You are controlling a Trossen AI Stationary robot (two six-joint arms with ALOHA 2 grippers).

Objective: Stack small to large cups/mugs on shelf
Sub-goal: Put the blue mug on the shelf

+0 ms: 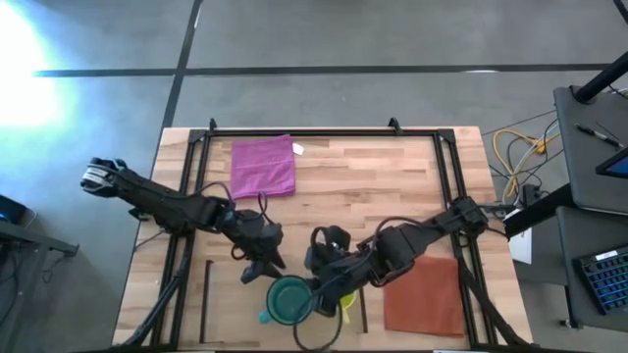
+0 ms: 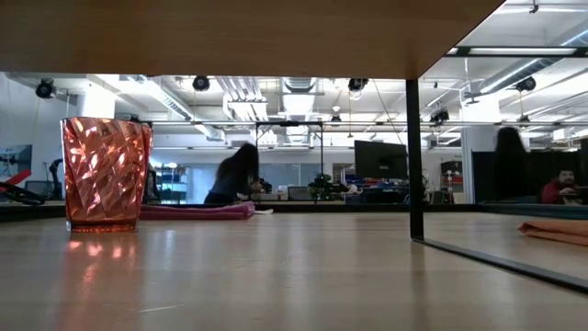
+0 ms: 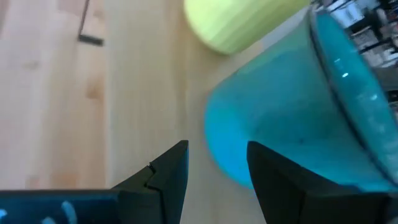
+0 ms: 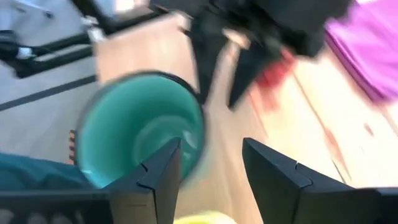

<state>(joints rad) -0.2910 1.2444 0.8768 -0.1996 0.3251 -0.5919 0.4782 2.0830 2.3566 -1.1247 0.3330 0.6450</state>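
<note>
The teal mug [image 1: 288, 297] stands at the worktop's [image 1: 373, 186] 6 o'clock edge, the yellow mug [image 1: 345, 302] at its 3 o'clock. The left gripper [image 1: 263, 271], fingers open and empty, hovers at its 11 o'clock. The right gripper [image 1: 324, 290], fingers parted, hovers well above its rim.

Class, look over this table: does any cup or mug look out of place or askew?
Yes. The teal mug stands upright at the table's near edge, as does the yellow mug beside it, but the red-orange cup stands apart, unstacked.

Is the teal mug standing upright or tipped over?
Upright: in the high view the teal mug shows its round open mouth facing up, and the right wrist view looks into it.
</note>
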